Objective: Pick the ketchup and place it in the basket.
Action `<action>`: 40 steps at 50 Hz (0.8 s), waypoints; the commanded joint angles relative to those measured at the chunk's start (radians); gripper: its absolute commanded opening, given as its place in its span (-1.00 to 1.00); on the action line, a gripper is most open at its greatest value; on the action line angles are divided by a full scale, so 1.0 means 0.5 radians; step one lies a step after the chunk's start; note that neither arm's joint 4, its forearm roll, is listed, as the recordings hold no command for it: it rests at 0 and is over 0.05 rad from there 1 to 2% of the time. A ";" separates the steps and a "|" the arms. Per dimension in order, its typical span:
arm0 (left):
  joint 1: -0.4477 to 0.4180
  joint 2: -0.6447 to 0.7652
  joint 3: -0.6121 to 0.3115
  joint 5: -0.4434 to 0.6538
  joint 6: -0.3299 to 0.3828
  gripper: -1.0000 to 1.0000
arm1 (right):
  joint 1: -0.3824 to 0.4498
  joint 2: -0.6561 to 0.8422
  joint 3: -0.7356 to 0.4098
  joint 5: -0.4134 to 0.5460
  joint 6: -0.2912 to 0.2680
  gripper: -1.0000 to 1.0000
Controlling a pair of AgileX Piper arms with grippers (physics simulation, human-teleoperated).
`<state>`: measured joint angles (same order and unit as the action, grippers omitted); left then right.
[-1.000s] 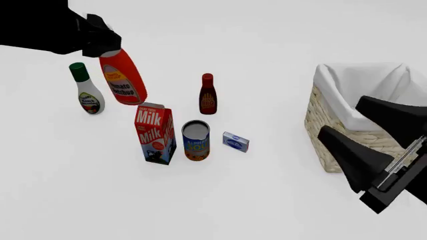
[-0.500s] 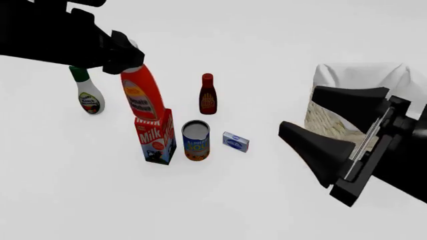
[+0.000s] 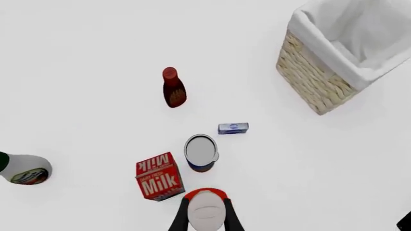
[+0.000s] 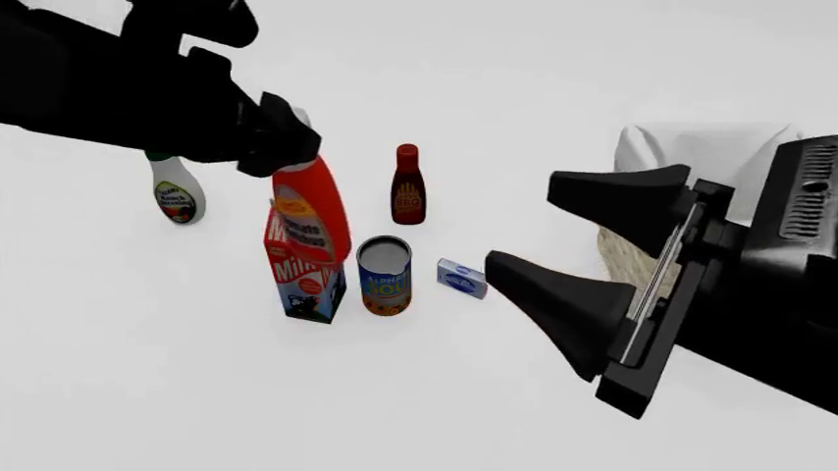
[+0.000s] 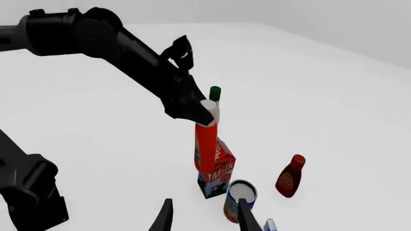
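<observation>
Fingers of the left gripper (image 4: 286, 132) are clamping the white cap of the ketchup (image 4: 312, 211), which is hanging upright in the air, its base level with the top of the milk carton (image 4: 301, 285) and overlapping it in the front view. The right gripper (image 4: 576, 245) is hovering with its jaws wide apart and nothing between them, in front of the basket (image 3: 334, 57), which is sitting well apart from the bottle on the robot's right.

The risk, as it looks from here, is the clutter below: the bottle is hanging so close over the carton that a low sideways carry could be knocking it over, and the tin can (image 4: 384, 275) just beside it is standing in the same path. A grip on the cap alone is also leaving the long body free to swing or slip. The right arm, sitting between bottle and basket, could be blocking the carry.

The left arm is reaching in from the left, sloping downward to the cap. The right arm is stretching forward from the right, fingers pointing toward the group of groceries.
</observation>
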<state>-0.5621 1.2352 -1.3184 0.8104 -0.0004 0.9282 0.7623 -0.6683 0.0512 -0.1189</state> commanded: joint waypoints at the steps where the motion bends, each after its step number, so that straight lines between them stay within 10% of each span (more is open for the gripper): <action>1: -0.073 -0.017 0.014 0.010 0.015 -1.00 | 0.053 0.072 -0.042 -0.037 -0.039 1.00; 40: -0.172 -0.113 0.074 0.066 -0.046 -1.00 | 0.099 0.258 -0.053 -0.300 -0.095 1.00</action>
<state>-0.6353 1.1877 -1.2808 0.8409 -0.0282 0.9724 0.8731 -0.6949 -0.0670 -0.1651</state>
